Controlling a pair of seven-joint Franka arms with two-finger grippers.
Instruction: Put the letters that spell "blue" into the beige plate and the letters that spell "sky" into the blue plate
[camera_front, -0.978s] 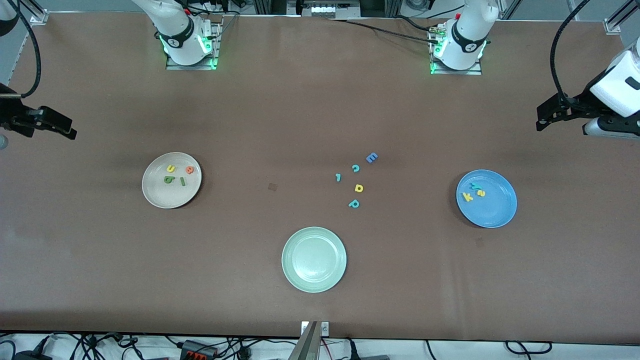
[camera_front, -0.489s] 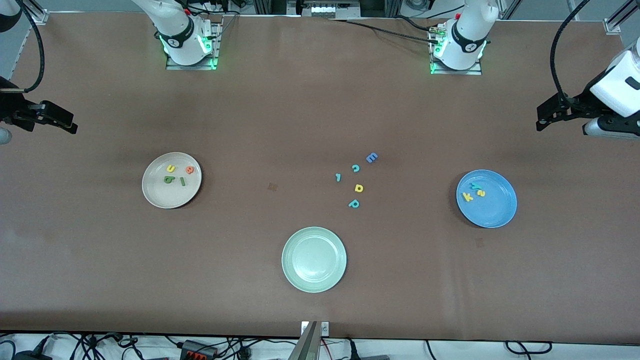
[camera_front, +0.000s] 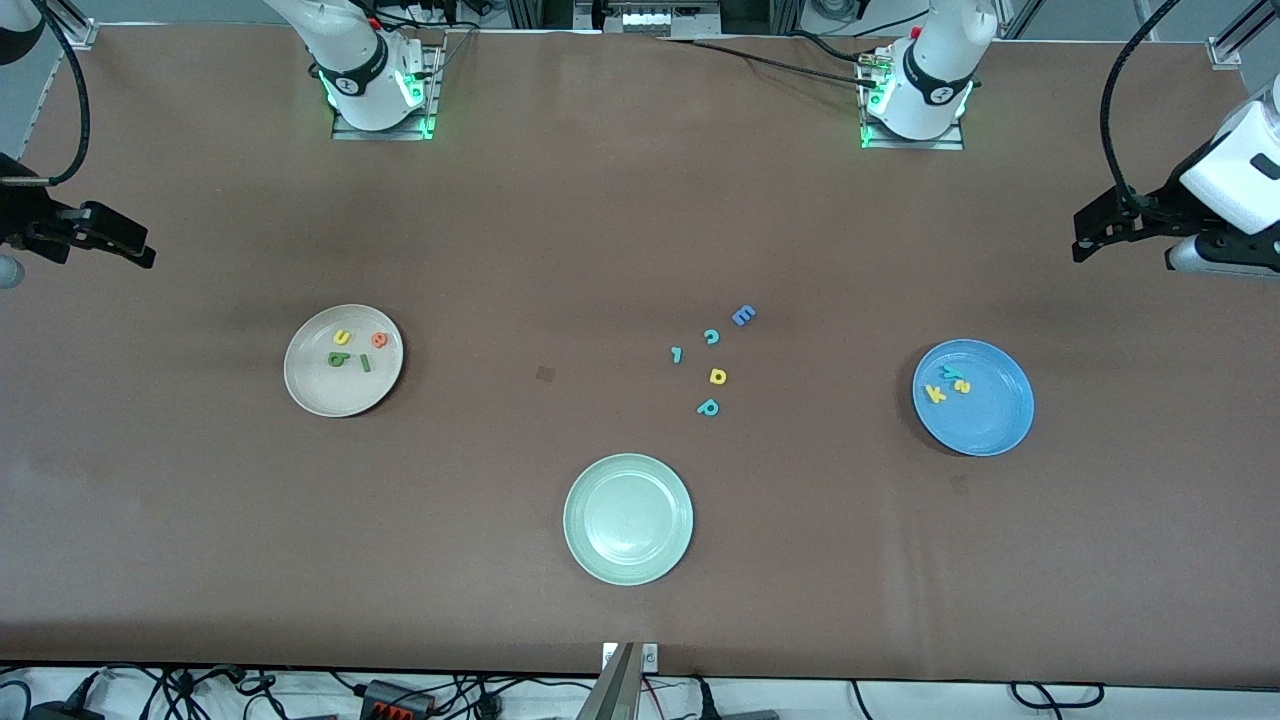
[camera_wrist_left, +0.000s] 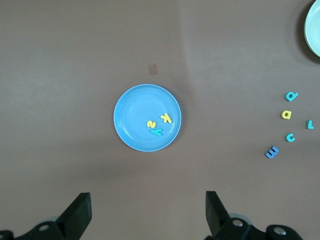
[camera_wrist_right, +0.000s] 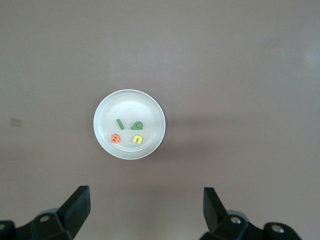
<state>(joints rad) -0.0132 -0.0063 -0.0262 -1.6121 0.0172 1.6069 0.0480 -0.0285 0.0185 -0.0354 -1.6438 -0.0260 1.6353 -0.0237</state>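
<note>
The beige plate (camera_front: 300, 385) (camera_wrist_right: 150, 112) holds the green b (camera_front: 338, 358), green l (camera_front: 366, 363), yellow u (camera_front: 341, 337) and orange e (camera_front: 379, 340). The blue plate (camera_front: 995, 425) (camera_wrist_left: 131, 120) holds the yellow k (camera_front: 935, 394), yellow s (camera_front: 962, 386) and teal y (camera_front: 952, 373). My right gripper (camera_front: 140, 258) (camera_wrist_right: 145, 200) hangs open and empty high over the table's edge at the right arm's end. Over the left arm's end my left gripper (camera_front: 1085, 240) (camera_wrist_left: 148, 205) is also open and empty. Each wrist view looks straight down on its plate.
A pale green plate (camera_front: 628, 518) lies nearer the front camera, midway along the table. Loose letters lie between the plates: a blue E (camera_front: 743, 315), teal c (camera_front: 711, 336), small teal letter (camera_front: 677, 354), yellow round-bowled letter (camera_front: 717, 376) and teal p (camera_front: 708, 407).
My right gripper has barely moved. The left arm, the plates and the letters have not moved.
</note>
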